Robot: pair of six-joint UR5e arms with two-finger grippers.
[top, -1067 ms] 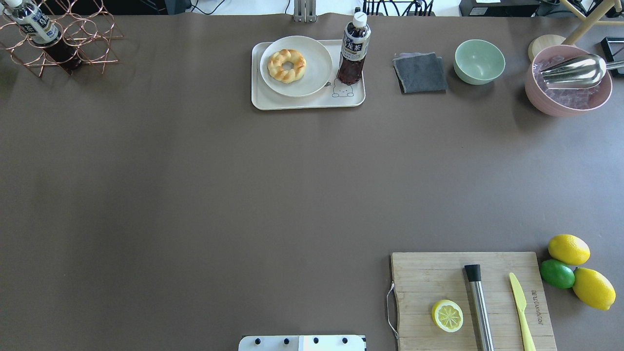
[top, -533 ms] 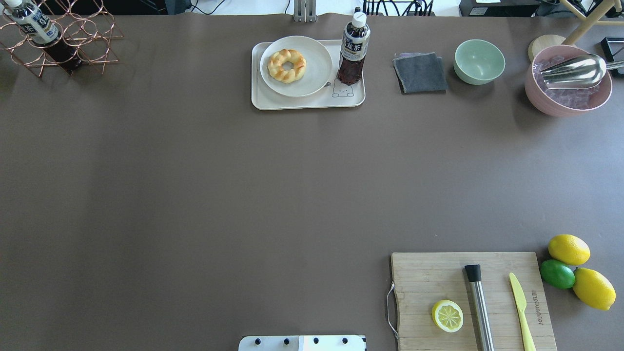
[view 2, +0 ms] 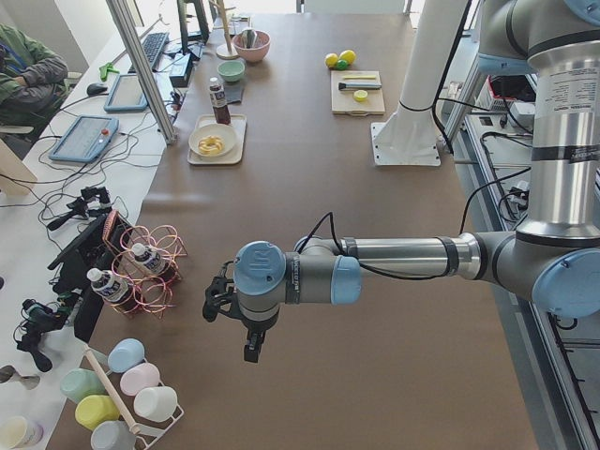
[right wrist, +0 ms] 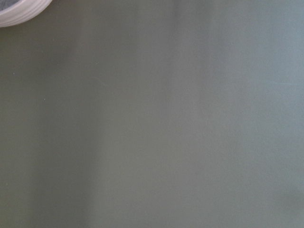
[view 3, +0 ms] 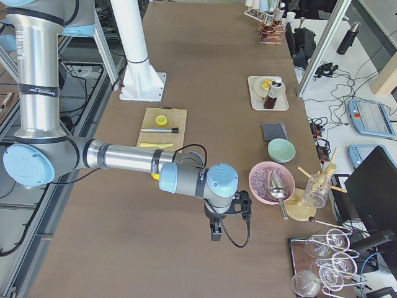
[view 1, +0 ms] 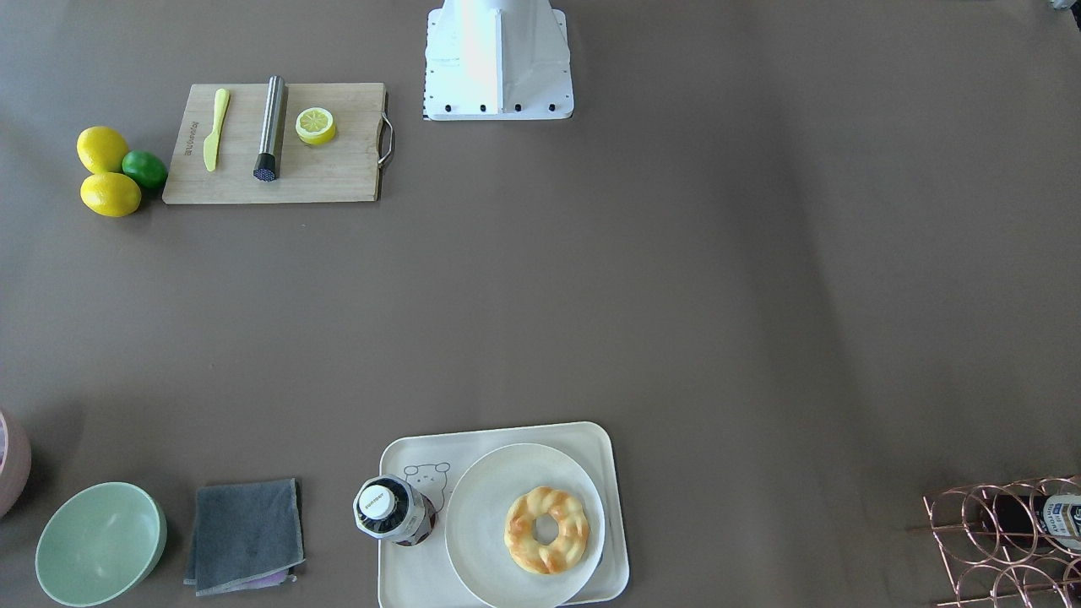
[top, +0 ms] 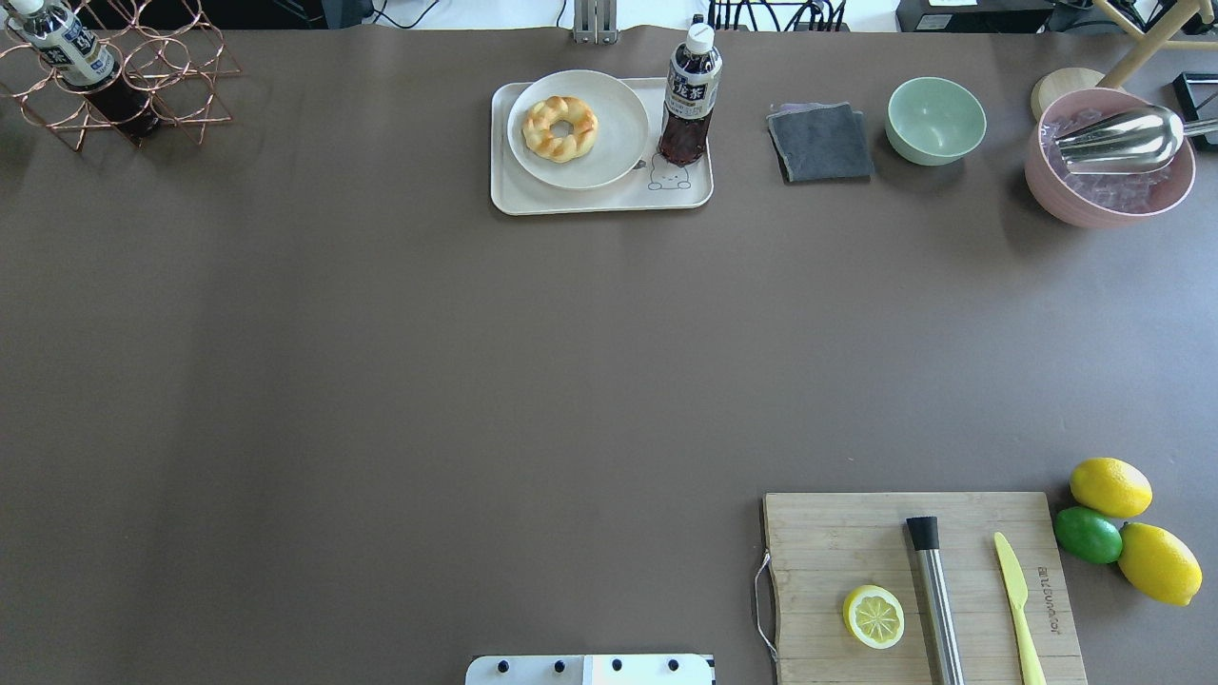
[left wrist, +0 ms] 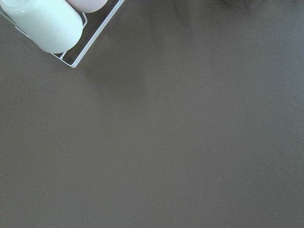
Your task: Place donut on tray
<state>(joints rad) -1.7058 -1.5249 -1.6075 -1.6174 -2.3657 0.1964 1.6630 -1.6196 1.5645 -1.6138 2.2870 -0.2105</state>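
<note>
The left tool (view 2: pixel 251 349) shows only in the left side view, hanging over bare counter (view 2: pixel 375 375). Whether it is open I cannot tell, but it has hold of nothing. The donut (view 2: pixel 214 144) lies well beyond it, far along the counter, on a plate inside the tray (view 2: pixel 234 155).

In the right side view the right tool (view 3: pixel 215 233) hangs the same way, its opening equally unclear, with the donut just as far beyond it.

The front-facing view shows neither tool. There the donut rests flat on the plate (view 1: pixel 486 498), which sits within the tray's rim beside an upright bottle (view 1: pixel 388 507).

The overhead view agrees.

The wrist views show only counter, one with a pale cup (left wrist: pixel 45 23) at its corner and the other with a bowl (right wrist: pixel 19 12) rim.

Judging by this, either the donut counts as placed, or no reach has begun. If it must sit on the tray itself, one tool must travel far across, come down over the ring, grip its braid, and set it on the narrow bare strip clear of the bottle.
</note>
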